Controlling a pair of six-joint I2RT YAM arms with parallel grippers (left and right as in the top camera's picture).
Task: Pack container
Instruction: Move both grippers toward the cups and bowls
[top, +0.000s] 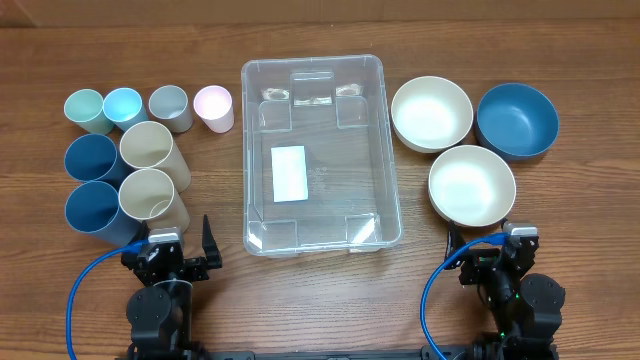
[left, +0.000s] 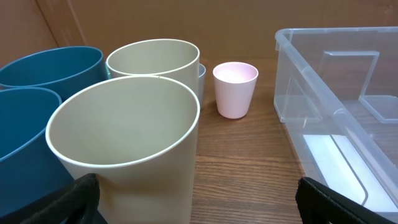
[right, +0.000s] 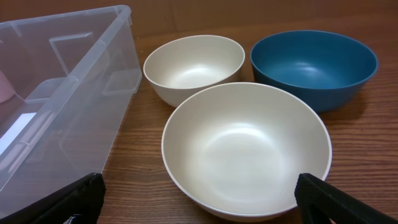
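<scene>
Clear plastic container (top: 335, 175) sits empty at the centre of the tabletop (top: 320, 300), cups (top: 150, 150) to its left, bowls (top: 472, 185) to its right. The left claw (top: 183, 252) and the right claw (top: 490, 248) stand open, holding nothing. Packing appears not yet begun; the next move calls for grasping a first item.

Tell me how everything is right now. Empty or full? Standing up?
container, empty, upright, no lid
cream bowls, empty, upright
blue bowl, empty, upright
cups, all empty, upright
left gripper, open, holding nothing
right gripper, open, holding nothing
</scene>
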